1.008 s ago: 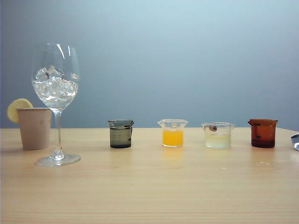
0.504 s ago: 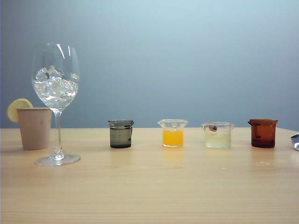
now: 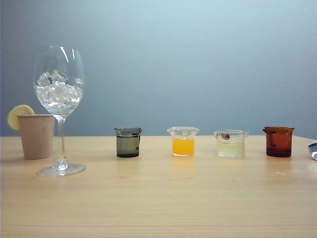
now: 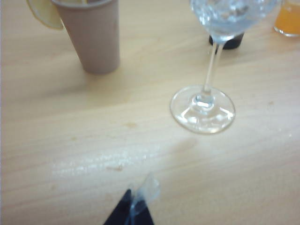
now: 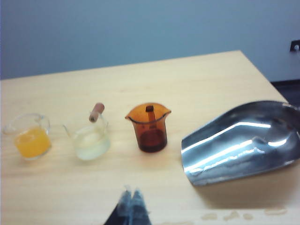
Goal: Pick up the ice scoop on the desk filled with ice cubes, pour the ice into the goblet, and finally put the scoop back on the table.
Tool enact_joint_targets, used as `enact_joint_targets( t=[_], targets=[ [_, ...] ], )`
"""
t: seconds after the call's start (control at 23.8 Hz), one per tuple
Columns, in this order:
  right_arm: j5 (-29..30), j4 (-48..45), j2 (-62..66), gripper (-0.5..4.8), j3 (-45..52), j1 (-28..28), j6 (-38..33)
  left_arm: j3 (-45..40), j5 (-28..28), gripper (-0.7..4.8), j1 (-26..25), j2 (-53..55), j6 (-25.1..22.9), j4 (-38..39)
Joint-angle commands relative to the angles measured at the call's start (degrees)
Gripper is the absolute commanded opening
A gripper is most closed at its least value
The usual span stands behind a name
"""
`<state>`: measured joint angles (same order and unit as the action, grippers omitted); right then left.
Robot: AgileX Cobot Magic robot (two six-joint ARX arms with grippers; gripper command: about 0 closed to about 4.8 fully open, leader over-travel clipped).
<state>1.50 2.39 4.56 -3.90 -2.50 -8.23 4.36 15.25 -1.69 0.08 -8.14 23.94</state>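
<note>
The goblet (image 3: 59,109) stands at the left of the desk (image 3: 158,203), its bowl holding the ice cubes (image 3: 58,91). The silver ice scoop (image 5: 243,143) lies empty on the table beside the amber beaker; only its edge (image 3: 313,149) shows at the far right of the exterior view. My right gripper (image 5: 131,199) hovers shut over bare wood, short of the scoop and apart from it. In the left wrist view my left gripper (image 4: 136,206) is shut with nothing in it, a little way from the goblet's foot (image 4: 202,109). Neither arm appears in the exterior view.
A beige paper cup (image 3: 36,135) with a lemon slice stands left of the goblet. A row of small beakers runs across the middle: dark (image 3: 128,142), orange (image 3: 183,142), pale (image 3: 231,144), amber (image 3: 279,141). Wet marks (image 5: 229,215) lie by the scoop.
</note>
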Motion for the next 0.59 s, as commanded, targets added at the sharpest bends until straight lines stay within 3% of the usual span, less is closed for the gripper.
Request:
enact_joint_targets(
  t=[0.04, 0.17, 0.46, 0.59],
  targets=[
    [-0.1, -1.6, -4.1, -0.06, 2.6, 0.0, 0.1, -1.4, 0.2, -0.05, 0.1, 0.0, -0.2, -6.7],
    [-0.1, 2.0, -4.5, -0.06, 3.8, 0.0, 0.2, -3.4, 0.2, -0.05, 0.1, 0.0, -0.2, -13.9],
    [-0.1, 6.0, -4.5, -0.06, 3.8, 0.0, 0.2, -3.4, 0.2, -0.05, 0.1, 0.0, -0.2, -13.8],
    [-0.1, 6.0, -4.5, -0.06, 3.8, 0.0, 0.2, -3.4, -4.8, -0.05, 0.0, 0.0, 1.2, -13.9]
  ],
)
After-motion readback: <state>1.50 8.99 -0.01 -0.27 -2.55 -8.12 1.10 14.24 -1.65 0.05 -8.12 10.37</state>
